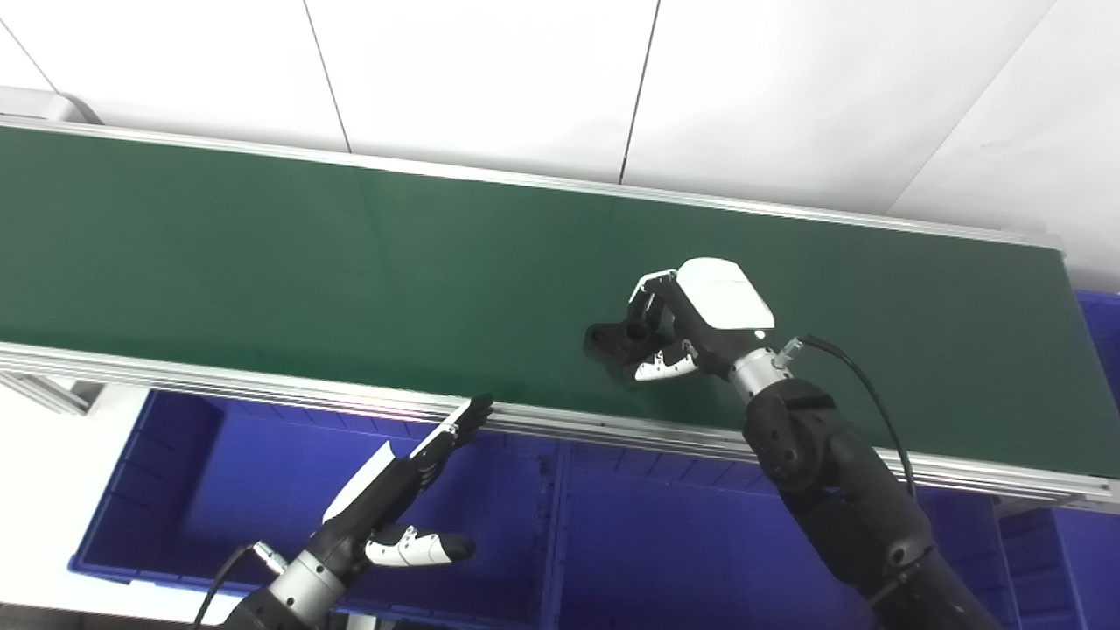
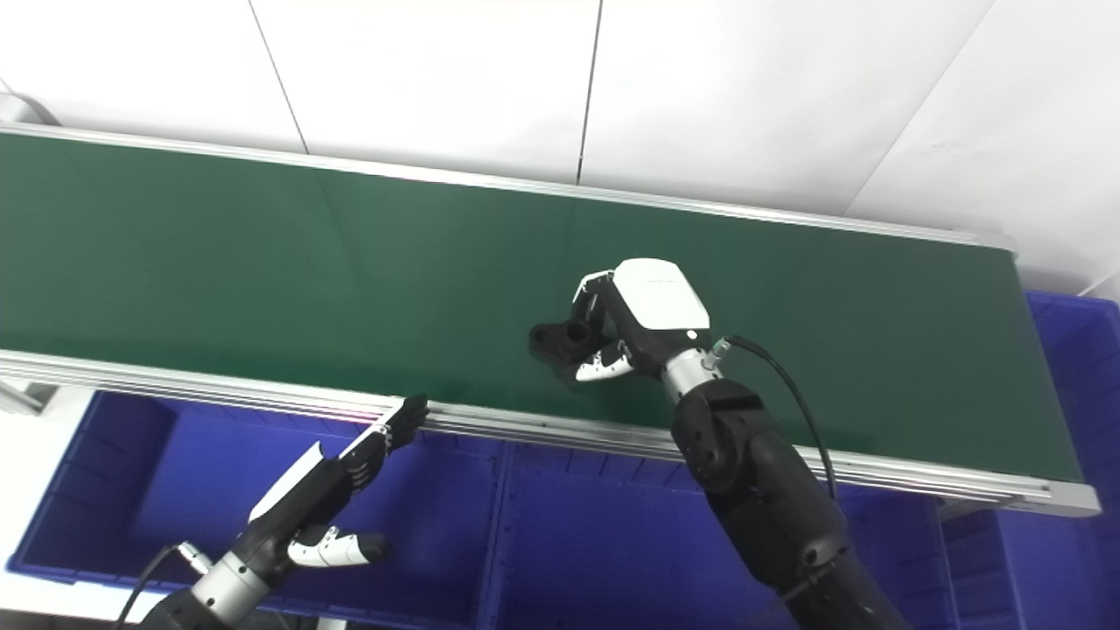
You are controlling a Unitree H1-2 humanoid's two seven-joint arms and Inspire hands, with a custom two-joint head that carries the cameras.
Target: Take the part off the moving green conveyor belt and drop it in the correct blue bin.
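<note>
A black part (image 1: 612, 339) lies on the green conveyor belt (image 1: 262, 262) near its front edge. My right hand (image 1: 691, 319) reaches over the belt and its fingers are curled around the part, thumb under it; it also shows in the right eye view (image 2: 634, 319) with the part (image 2: 556, 339). My left hand (image 1: 407, 490) is open and empty, held flat above the left blue bin (image 1: 201, 472), its fingertips near the belt's front rail.
A second blue bin (image 1: 665, 542) stands under the belt's front edge beside the left one. Another blue bin (image 2: 1076, 367) sits beyond the belt's right end. An aluminium rail (image 1: 262, 389) edges the belt. White wall panels rise behind.
</note>
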